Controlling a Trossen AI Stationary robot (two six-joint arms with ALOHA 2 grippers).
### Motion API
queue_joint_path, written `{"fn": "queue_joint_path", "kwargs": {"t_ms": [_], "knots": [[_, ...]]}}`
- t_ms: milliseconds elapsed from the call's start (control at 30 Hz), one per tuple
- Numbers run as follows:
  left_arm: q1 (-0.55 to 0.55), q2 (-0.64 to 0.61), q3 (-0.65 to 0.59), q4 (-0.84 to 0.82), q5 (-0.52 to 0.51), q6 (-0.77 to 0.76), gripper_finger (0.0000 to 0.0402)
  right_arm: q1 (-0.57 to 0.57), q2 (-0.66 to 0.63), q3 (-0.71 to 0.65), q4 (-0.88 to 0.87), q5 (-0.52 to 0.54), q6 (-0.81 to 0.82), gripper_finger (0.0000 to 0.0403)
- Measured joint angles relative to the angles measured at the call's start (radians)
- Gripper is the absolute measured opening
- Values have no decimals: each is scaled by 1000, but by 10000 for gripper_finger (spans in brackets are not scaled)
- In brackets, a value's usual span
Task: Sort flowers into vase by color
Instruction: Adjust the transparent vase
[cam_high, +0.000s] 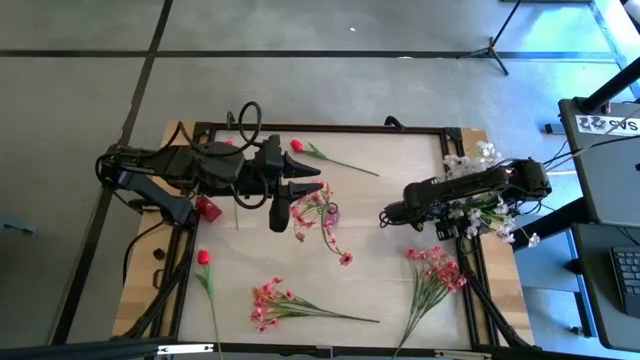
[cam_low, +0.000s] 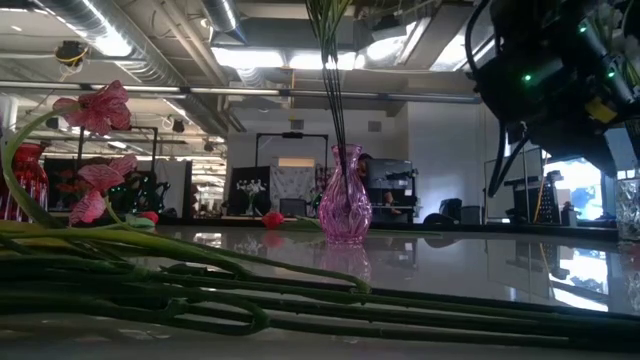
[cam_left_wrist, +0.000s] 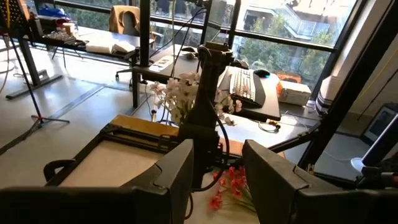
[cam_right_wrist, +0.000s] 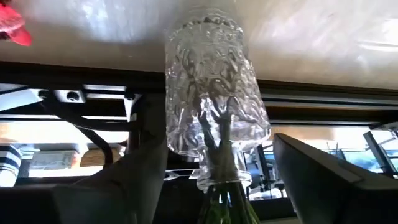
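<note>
The right gripper hangs over the right part of the pale wooden table, its two dark fingers parted and empty. In its wrist view they stand either side of a clear cut-glass vase with thin green stems in its neck, without touching it. That vase sits at the table's right edge and holds the white flower sprays.

The left gripper hovers over the middle of the table, its fingers spread with nothing between them. Just beside it stands a pink cut-glass vase holding a pink flower spray whose blossoms lean out over the board.

The other flowers lie loose on the table. A single red bud on a green stem rests near the far edge, and another red bud lies near the left edge. A pink cluster lies along the near edge, and a second pink cluster lies near the right corner. A small red vase stands at the left edge under the left arm.
</note>
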Motion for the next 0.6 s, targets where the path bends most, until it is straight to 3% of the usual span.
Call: {"fn": "queue_joint_path", "kwargs": {"t_ms": [300, 467, 600], "knots": [[6, 0, 0, 0, 0, -22, 138, -17, 0, 0, -4, 83, 0, 347], [8, 0, 0, 16, -1, -26, 138, -82, 0, 0, -4, 87, -17, 329], [7, 0, 0, 18, 0, -35, 138, -127, 0, 0, -4, -3, -30, 307]]}}
